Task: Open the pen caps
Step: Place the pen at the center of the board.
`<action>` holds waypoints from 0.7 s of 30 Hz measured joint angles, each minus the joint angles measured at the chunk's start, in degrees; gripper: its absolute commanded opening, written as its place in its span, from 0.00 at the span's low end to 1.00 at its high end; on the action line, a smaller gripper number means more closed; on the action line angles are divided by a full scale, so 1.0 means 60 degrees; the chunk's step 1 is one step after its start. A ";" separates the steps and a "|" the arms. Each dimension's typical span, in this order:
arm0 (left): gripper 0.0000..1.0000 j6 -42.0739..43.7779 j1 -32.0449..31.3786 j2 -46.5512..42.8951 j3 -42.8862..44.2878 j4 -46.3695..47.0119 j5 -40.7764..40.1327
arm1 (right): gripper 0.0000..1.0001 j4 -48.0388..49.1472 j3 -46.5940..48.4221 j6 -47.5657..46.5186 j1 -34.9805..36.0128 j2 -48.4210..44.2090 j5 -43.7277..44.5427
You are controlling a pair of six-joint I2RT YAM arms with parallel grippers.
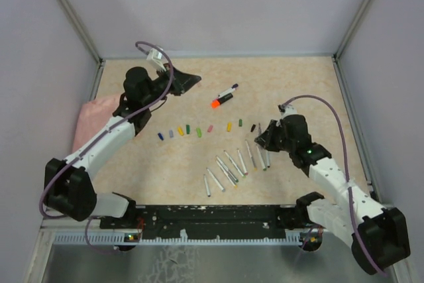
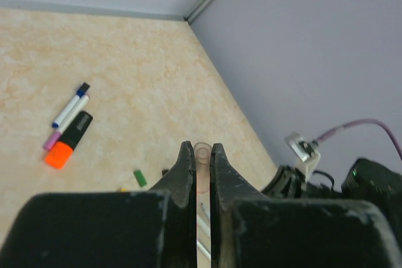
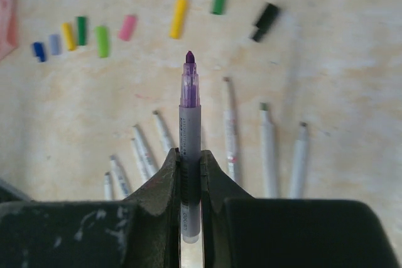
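Now the right jaws are clamped on an uncapped purple pen (image 3: 190,130) over the bare pens (image 3: 269,149) on the counter (image 1: 298,84); the left jaws pinch a pale cap (image 2: 202,157). Loose caps (image 1: 188,128) lie in a row.

My black right gripper (image 3: 190,153) gripped a grey pen (image 3: 189,123) with a purple tip; my black left gripper (image 2: 201,149) pinched a pale pink cap (image 2: 202,155); the loose caps (image 3: 178,18) were blue, lilac, yellow, green, pink, black on the mottled beige table (image 3: 345,80)
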 measured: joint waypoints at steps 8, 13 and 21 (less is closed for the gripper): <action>0.00 -0.0084 0.0051 -0.1075 -0.1770 -0.0004 0.0499 | 0.01 -0.1876 0.0000 -0.0291 -0.1144 0.0255 0.1198; 0.00 -0.0197 0.0051 -0.1264 -0.2189 -0.0004 0.0718 | 0.03 -0.2262 -0.0004 -0.0306 -0.1282 0.0878 0.1559; 0.00 -0.0484 0.0051 -0.1483 -0.2605 0.0102 0.1064 | 0.05 -0.2248 -0.0029 -0.0306 -0.1519 0.1887 0.1800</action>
